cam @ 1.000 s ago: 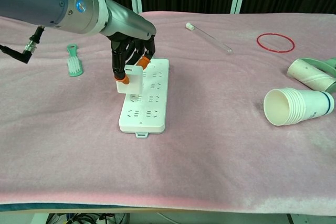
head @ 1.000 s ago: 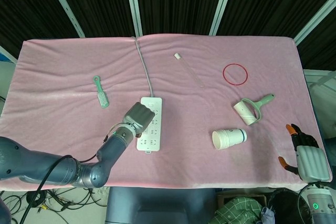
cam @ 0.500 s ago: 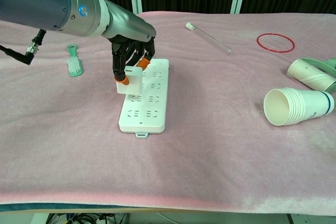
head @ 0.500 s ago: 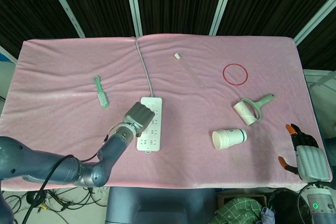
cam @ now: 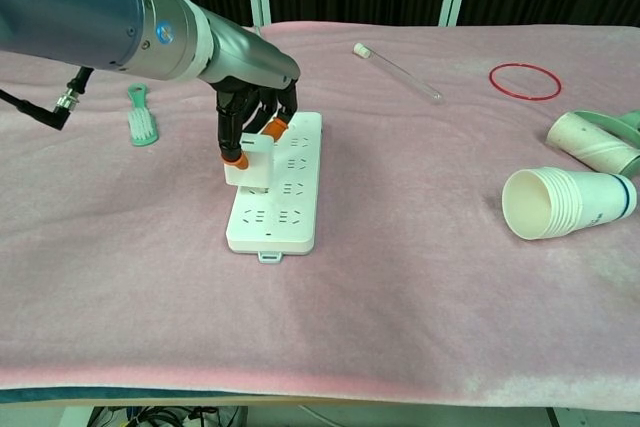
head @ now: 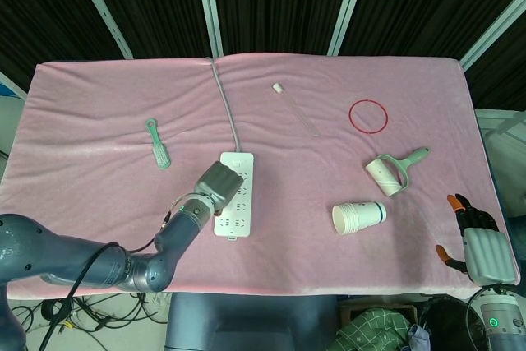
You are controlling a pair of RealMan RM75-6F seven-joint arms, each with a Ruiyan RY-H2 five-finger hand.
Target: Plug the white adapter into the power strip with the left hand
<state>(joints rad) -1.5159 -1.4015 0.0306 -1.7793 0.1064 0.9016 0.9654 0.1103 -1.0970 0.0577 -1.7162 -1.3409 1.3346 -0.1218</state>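
The white power strip (cam: pixel 283 209) (head: pixel 238 218) lies lengthwise on the pink cloth, its grey cord (head: pixel 226 104) running to the far edge. My left hand (cam: pixel 254 112) (head: pixel 217 184) hovers over the strip's left side and pinches the white adapter (cam: pixel 249 163) between orange-tipped fingers. The adapter stands upright with its bottom edge down on the strip's left row of sockets. In the head view the hand's back hides the adapter. My right hand (head: pixel 479 244) rests off the table's near right corner, holding nothing, fingers apart.
A green brush (cam: pixel 141 122) lies left of the strip. A glass tube (cam: pixel 398 72) and a red ring (cam: pixel 523 81) sit toward the back. A stack of paper cups (cam: pixel 565 203) and a lint roller (cam: pixel 593 141) lie on the right.
My left hand has shifted slightly right and lowered, bringing the adapter down onto the strip's left sockets. The right hand has not moved.
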